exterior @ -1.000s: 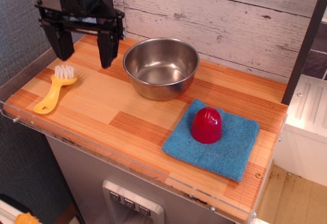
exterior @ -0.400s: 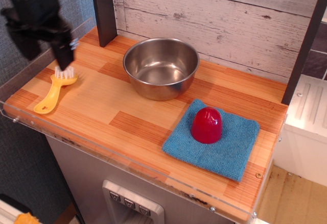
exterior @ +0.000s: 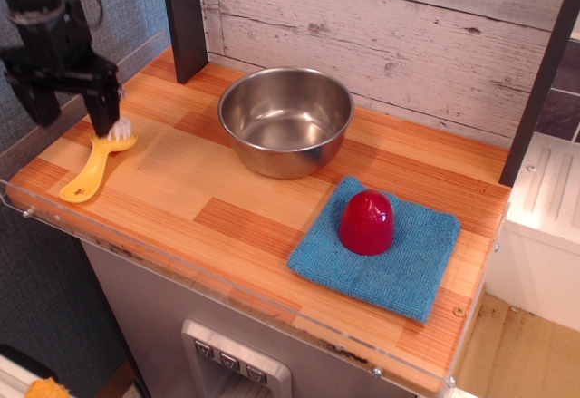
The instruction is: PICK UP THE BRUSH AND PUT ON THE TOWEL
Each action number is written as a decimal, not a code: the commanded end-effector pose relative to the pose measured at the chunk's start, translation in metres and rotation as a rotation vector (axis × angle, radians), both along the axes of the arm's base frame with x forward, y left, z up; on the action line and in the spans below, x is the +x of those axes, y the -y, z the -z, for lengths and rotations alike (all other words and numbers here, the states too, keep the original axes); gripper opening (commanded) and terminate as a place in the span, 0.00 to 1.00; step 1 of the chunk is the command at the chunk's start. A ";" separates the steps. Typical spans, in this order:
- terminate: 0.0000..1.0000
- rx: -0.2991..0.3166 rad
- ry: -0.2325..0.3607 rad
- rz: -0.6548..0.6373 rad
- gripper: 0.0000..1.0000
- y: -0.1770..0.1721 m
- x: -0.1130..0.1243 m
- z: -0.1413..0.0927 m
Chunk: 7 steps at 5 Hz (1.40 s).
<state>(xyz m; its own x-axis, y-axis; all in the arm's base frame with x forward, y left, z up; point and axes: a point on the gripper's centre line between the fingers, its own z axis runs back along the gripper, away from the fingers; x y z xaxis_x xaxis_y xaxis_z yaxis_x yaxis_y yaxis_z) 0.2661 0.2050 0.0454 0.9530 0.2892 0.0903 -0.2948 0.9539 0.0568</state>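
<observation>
My black two-fingered claw (exterior: 71, 112) hangs at the far left end of the wooden countertop (exterior: 208, 189), its fingers spread apart. The right finger (exterior: 101, 108) stands just at the white bristles of the small yellow plastic scrub brush (exterior: 97, 164); I cannot tell whether it touches them. The left finger sits out past the counter's left edge. The brush lies flat on the wood, mostly below and in front of my claw. Its long axis runs diagonally: the bristle head points back and right, toward the round steel bowl (exterior: 285, 119), and the flat handle with the hole points front-left, near the counter's edge. The folded blue terry towel (exterior: 408, 262) lies well apart, front right, with a red dome-shaped object (exterior: 366, 222) on it.
</observation>
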 end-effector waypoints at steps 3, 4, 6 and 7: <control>0.00 0.025 -0.026 -0.109 1.00 -0.004 -0.004 0.025; 0.00 0.012 -0.047 -0.092 1.00 -0.007 -0.003 0.036; 0.00 0.015 -0.041 -0.074 0.00 -0.006 -0.003 0.034; 0.00 0.000 -0.024 -0.058 0.00 -0.004 -0.003 0.020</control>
